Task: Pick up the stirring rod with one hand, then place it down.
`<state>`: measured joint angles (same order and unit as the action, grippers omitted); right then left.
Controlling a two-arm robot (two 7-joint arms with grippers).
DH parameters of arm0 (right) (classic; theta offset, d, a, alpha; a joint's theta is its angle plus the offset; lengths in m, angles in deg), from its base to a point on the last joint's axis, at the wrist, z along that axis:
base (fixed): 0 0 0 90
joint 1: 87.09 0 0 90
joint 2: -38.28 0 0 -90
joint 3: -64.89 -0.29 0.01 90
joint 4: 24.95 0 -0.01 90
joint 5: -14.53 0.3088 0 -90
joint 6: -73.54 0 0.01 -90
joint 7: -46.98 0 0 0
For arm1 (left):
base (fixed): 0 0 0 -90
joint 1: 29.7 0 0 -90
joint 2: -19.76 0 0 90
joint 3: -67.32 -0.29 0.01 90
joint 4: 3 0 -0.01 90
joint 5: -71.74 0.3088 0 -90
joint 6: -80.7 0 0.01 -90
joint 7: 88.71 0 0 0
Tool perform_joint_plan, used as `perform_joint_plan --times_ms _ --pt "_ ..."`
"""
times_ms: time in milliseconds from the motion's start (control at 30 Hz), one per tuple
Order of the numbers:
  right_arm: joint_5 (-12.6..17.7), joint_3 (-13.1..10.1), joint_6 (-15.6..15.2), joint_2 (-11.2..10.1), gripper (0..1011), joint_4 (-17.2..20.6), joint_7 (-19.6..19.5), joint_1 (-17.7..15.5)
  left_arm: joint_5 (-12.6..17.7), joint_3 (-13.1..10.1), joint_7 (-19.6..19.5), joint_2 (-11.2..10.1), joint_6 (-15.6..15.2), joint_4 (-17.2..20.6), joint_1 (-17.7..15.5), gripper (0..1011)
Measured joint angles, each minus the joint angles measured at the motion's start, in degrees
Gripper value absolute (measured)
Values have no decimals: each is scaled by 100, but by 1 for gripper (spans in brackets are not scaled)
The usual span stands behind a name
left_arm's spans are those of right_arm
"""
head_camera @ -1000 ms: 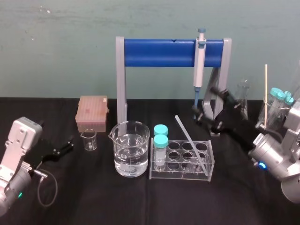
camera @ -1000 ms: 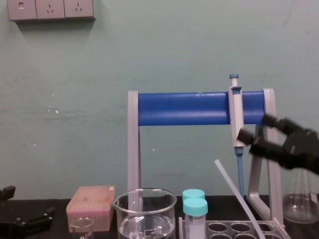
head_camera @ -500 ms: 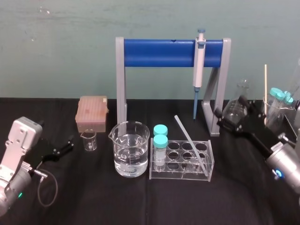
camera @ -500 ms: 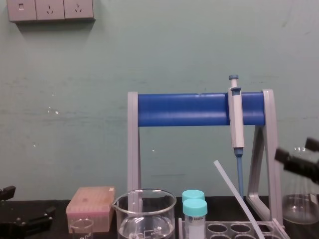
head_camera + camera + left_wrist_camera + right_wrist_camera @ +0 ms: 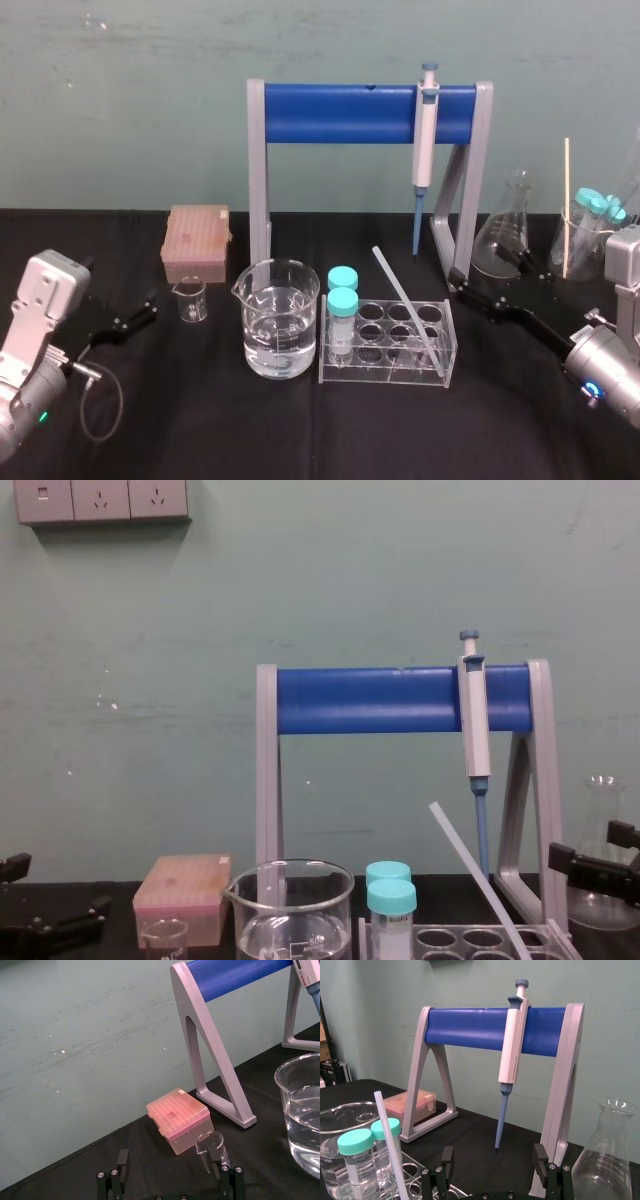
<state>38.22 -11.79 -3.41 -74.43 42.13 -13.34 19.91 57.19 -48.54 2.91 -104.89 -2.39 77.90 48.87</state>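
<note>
While the right gripper (image 5: pixel 485 272) sits low beside the right end of the tube rack (image 5: pixel 385 372), fingers spread wide and pinching nothing, the stirring rod (image 5: pixel 405 298) stands slanted in that rack. Lower end in a well on the rack's right side; upper end leaning up and away to the robot's left, free above the rim. Long axis: a steep diagonal, neither upright nor flat. From the right gripper the rod lies to the left, near, with the rack's end wall between them. In the right wrist view the rod (image 5: pixel 390 1150) stands off to one side of the open jaws, not in the gap. Left gripper (image 5: pixel 135 315) parked far off on the left, fingers also apart, well away past the beaker (image 5: pixel 280 330). Right arm plainly the nearer. Judgement: the reach goes leftward to the bare upper shaft, jaws turned to straddle the slant. Flask (image 5: pixel 505 235) and stand leg (image 5: pixel 472 180) crowd close behind the gripper.
</note>
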Motion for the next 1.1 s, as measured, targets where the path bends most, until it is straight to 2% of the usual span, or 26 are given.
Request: perform_joint_plan --times_ms 1100 --pt "27 -13 96 11 1000 -9 16 10 0 0 0 0 0 0 0 1000"
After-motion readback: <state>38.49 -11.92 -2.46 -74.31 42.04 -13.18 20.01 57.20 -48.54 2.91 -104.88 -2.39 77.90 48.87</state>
